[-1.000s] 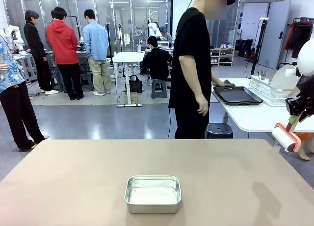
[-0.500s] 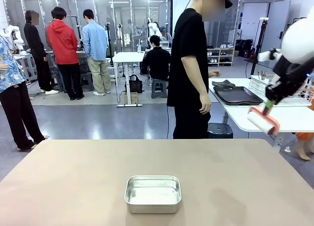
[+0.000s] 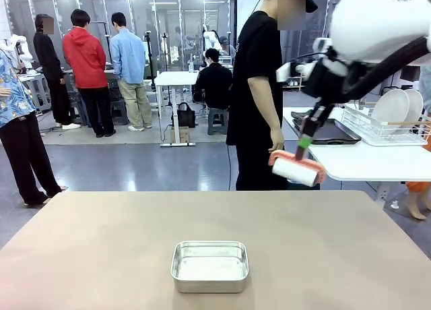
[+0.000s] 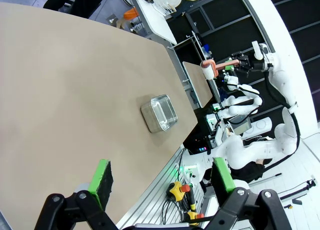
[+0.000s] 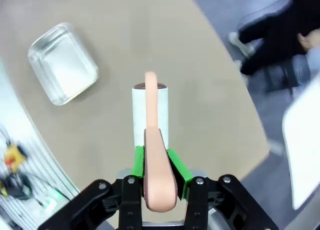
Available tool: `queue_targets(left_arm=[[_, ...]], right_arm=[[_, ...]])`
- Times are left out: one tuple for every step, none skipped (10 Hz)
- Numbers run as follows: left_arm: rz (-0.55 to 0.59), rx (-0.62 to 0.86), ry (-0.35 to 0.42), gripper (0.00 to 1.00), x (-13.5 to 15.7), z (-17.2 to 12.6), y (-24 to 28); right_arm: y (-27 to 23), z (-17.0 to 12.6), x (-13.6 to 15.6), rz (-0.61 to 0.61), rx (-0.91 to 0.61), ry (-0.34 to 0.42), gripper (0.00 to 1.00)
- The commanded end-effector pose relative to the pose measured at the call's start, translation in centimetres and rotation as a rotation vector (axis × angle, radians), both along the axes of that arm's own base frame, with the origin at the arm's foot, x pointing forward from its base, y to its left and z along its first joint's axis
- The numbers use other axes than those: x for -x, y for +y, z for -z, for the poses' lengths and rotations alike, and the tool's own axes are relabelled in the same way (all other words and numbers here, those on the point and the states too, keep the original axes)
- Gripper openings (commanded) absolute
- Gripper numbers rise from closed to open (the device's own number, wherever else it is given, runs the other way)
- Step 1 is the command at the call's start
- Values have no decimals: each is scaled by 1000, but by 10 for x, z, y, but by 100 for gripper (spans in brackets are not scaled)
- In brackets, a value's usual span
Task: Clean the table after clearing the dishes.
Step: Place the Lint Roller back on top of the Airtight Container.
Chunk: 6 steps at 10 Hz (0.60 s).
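The beige-brown table (image 3: 101, 256) carries a small steel pan (image 3: 210, 265). My right gripper (image 3: 307, 136) is shut on the pink handle of a lint roller (image 3: 296, 170), whose white roll hangs above the table's far right part. In the right wrist view the lint roller (image 5: 150, 115) points down at the table (image 5: 200, 90) from the right gripper (image 5: 159, 165), with the pan (image 5: 62, 64) off to one side. My left gripper (image 4: 162, 177) is open and holds nothing, high above the table (image 4: 60, 90). White plates (image 3: 394, 109) stand in a wire rack.
A person (image 3: 259, 94) in black stands just beyond the table's far edge. Behind, a white side table (image 3: 363, 163) holds a dark tray (image 3: 330, 131) and the wire rack (image 3: 367, 125). Other people stand farther back at the left.
My right arm has swung in from the picture's right edge toward the middle, carrying the lint roller from beside the side table to above the beige table's far right part.
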<state>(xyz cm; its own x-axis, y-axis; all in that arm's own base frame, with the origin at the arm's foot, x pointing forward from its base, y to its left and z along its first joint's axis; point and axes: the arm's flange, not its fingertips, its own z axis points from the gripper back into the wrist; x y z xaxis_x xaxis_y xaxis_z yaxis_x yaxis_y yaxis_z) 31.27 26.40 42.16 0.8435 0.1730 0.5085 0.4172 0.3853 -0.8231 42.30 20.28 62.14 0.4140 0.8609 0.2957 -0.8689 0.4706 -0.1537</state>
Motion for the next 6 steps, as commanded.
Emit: queue_targets(left_arm=[[-12, -6, -11, 100, 4, -2, -2], [-12, -6, -11, 100, 4, -2, -2], [-12, -6, -11, 100, 4, -2, -2], [-12, -6, -11, 100, 4, -2, -2], [-12, -6, -11, 100, 4, -2, -2], [-12, -6, -11, 100, 4, -2, -2]], right_arm=[[47, 8, 9, -222, 67, 5, 23], [75, 15, 18, -297, 92, 15, 23], [100, 19, 25, -359, 95, 20, 23], [121, 25, 32, -415, 98, 27, 23], [141, 38, 34, -448, 114, 40, 23], [154, 51, 36, -472, 123, 65, 23]])
